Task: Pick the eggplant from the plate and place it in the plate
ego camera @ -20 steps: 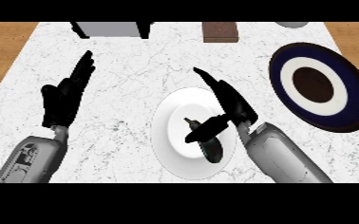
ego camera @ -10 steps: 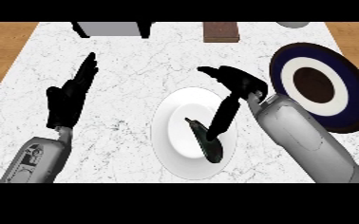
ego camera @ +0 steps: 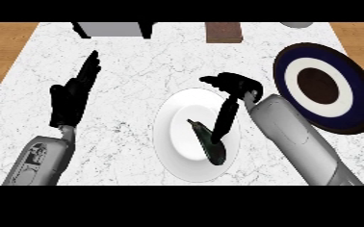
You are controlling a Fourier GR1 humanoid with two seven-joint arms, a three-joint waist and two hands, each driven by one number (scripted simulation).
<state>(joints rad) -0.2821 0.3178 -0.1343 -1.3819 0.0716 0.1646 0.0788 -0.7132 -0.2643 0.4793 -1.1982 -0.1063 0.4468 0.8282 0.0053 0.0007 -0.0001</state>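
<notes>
Right hand (ego camera: 231,89) has swung up and right since a second ago, off the white plate's middle toward its upper right rim, wrist now bent over the rim. Its long fingers (ego camera: 225,119) reach straight down into the white plate (ego camera: 173,125), tips touching the eggplant below its upper end; they look extended, nothing curled round it. Eggplant lies dark and slanted at centre-right of the white plate, flat on it, not lifted. Right forearm (ego camera: 298,139) crosses the lower right, between the two plates. Blue plate (ego camera: 321,87) with white ring and dark centre sits at the right edge, apart from the white one, partly cut by the frame. Left hand (ego camera: 71,96) rests at left, same as before, fingers straight and pointing up. Plenty of bare marble counter (ego camera: 142,67) lies between the hands. Along the top edge: a grey box (ego camera: 113,29), a brown block (ego camera: 224,32), a grey dish (ego camera: 297,24). Wood shows at both top corners. No writing readable.
</notes>
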